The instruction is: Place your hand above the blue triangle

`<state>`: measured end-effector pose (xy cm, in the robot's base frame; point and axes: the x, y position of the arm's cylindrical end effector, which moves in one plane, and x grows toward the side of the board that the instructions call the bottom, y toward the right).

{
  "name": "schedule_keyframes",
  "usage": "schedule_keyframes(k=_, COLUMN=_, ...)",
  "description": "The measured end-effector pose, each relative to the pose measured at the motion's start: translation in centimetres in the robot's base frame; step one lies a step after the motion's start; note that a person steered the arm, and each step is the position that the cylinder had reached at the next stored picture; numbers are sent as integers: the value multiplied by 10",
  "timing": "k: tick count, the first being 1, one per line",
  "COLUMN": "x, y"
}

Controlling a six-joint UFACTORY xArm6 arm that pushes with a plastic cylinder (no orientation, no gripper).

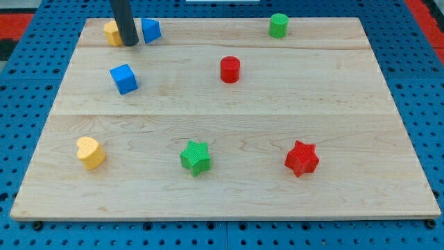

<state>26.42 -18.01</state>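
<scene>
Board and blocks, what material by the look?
Board: light wood, likely maple or similar; visible grain and plank seams, matte. Green star and red star: probably plastic, possibly 3D-printed; saturated uniform colour, faint ridged sides.

— Is any text, label, brand or number seen on the wooden board [229,111] or the coloured blocks?
— None can be read; no sign is shown on the blue pegboard [28,104] either.
</scene>
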Motion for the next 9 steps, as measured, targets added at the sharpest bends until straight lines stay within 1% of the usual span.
schedule_keyframes(k=1, x=-5, y=-1)
schedule_keyframes(k=2, x=-5, y=31)
schedule_keyframes(k=3, x=7, y=52)
schedule_keyframes(k=4, x=5, y=109)
schedule_keyframes(k=5, x=-37, y=156)
schedule_keyframes(k=6, x=-71, y=145)
schedule_keyframes(k=7, x=-71, y=116)
schedule_keyframes(k=8, x=-71, y=66)
schedule_keyframes(k=9, x=-71, y=43)
